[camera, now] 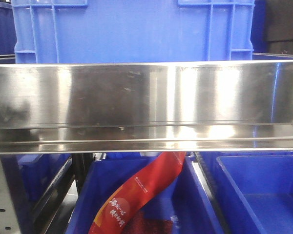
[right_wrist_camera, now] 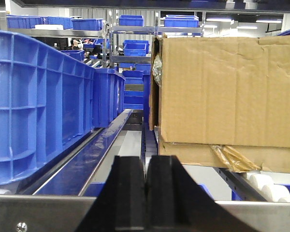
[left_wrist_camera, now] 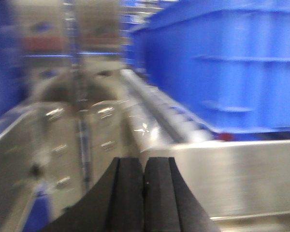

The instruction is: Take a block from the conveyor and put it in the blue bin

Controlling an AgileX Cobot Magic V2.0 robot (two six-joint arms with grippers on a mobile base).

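Neither the block nor the conveyor shows in any view. Blue bins stand all around and I cannot tell which one is the task's: a big blue crate [camera: 132,29] sits on the steel shelf and an open blue bin [camera: 263,195] lies below at the right. My left gripper [left_wrist_camera: 144,166] is shut with nothing between its black fingers, facing a steel rail [left_wrist_camera: 241,179] in a blurred view. My right gripper [right_wrist_camera: 146,164] is also shut and empty, pointing down a shelf lane.
A wide steel shelf beam [camera: 146,102] crosses the front view. Under it a red banner [camera: 141,195] lies in a blue bin. In the right wrist view a blue crate [right_wrist_camera: 34,101] stands left and a cardboard box [right_wrist_camera: 227,92] right, on rollers [right_wrist_camera: 266,186].
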